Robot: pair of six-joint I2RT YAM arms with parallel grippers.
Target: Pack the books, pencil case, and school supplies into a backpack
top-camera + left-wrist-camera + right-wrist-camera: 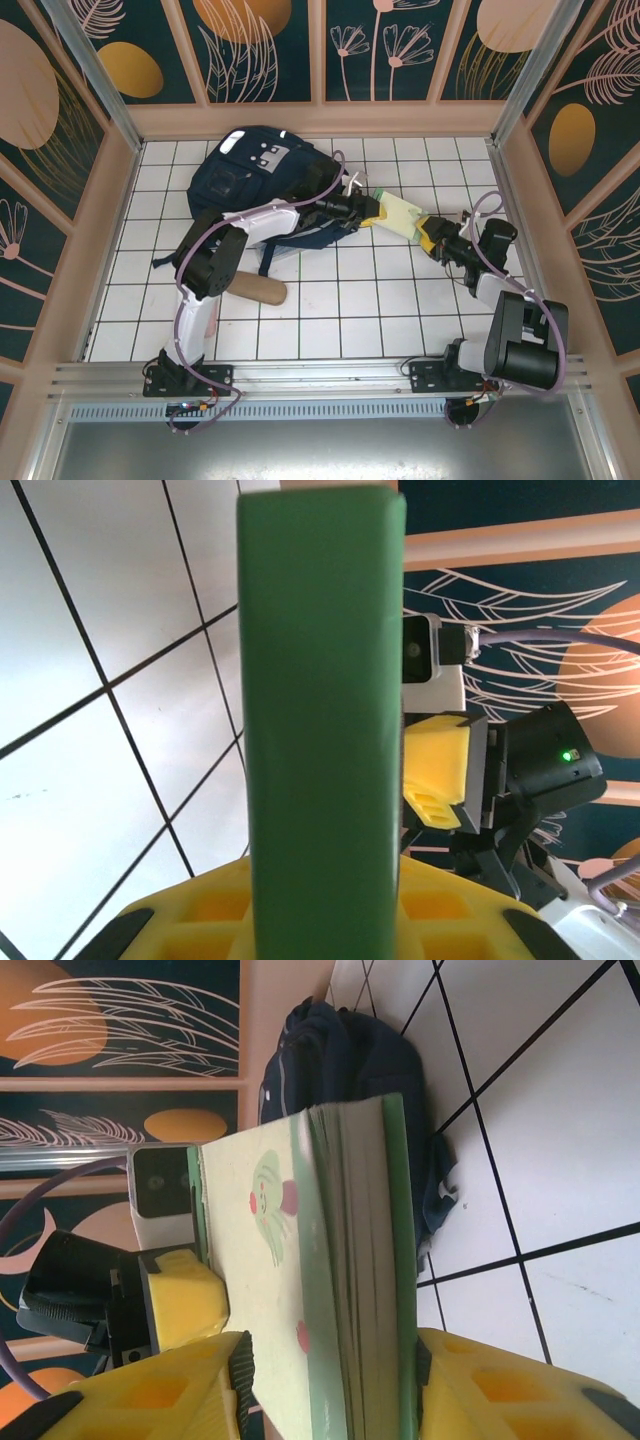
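A small green book (398, 214) hangs above the tiles between both arms, just right of the navy backpack (250, 180). My left gripper (371, 212) is shut on the book's left end; its green spine (320, 730) rises between the yellow fingers. My right gripper (428, 237) straddles the book's right end. In the right wrist view the book (350, 1290) stands between the pads: the right pad lies against the green back cover, while a gap separates the left pad from the pale front cover. The backpack (350, 1050) lies behind.
A tan oblong pouch (255, 290) lies on the tiles in front of the backpack, beside the left arm. Dark straps trail from the backpack's near side. Wooden walls close in the tiled floor at the left, back and right.
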